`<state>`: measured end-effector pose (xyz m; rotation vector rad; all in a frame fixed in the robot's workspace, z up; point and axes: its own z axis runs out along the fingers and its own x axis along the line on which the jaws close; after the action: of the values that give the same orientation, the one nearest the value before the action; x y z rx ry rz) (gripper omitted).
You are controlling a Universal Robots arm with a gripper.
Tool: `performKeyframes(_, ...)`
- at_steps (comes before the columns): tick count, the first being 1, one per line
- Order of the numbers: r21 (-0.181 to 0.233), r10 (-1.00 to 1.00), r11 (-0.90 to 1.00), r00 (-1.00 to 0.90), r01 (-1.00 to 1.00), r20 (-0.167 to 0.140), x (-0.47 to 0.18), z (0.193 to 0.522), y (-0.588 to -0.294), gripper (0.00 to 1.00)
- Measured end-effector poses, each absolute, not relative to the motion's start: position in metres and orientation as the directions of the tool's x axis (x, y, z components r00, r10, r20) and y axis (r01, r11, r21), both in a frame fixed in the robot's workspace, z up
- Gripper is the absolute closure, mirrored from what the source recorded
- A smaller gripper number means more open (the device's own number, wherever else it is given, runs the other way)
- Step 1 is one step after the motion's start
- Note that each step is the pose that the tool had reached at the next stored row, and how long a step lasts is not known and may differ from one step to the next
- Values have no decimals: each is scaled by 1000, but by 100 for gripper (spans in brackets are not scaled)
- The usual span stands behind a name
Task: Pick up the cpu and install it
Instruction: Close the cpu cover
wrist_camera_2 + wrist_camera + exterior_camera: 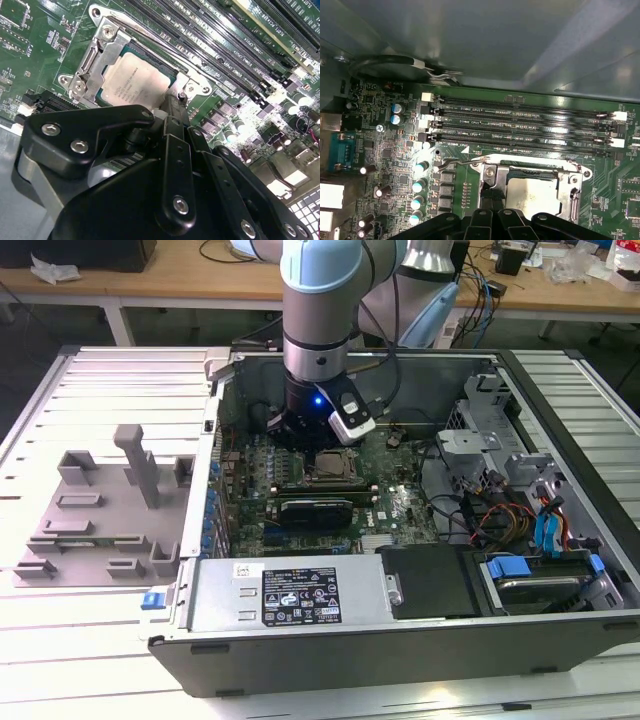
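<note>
Gripper (172, 112) hangs low inside the open computer case (560, 410), right over the socket frame (95, 65) on the green motherboard (400, 505). Its black fingers (176, 130) look drawn close together with nothing between them, their tips at the frame's edge in the second wrist view.

Taking the socket frame as the landmark and moving across the exterior view from its left: well away from the frame, outside the case, a grey plastic tray (90, 530) with upright blocks lies on the slatted white table (70, 640). Nearer, the arm (318, 300) comes straight down above the frame. The cpu (132, 75) sits flat inside the frame, silver top up, its metal bracket around it; in the first wrist view the cpu (532, 192) shows just beyond the gripper's knuckles. Beside the frame, the long black memory slots (520, 127) run parallel. Farther toward the exterior view's right, coloured cables (505, 515) and a blue-tabbed drive bay (530, 575) fill the case's corner.
</note>
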<state>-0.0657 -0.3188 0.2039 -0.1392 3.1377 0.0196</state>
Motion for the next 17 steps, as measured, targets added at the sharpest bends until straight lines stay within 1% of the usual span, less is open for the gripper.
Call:
performKeyframes(7,13,-89,996,-996,-89,-1,-66,204,-319,89)
performKeyframes(12,13,-88,996,-996,-88,-1,-66,213,-319,89)
performKeyframes(17,13,-89,996,-996,-89,-1,-66,230,-319,89)
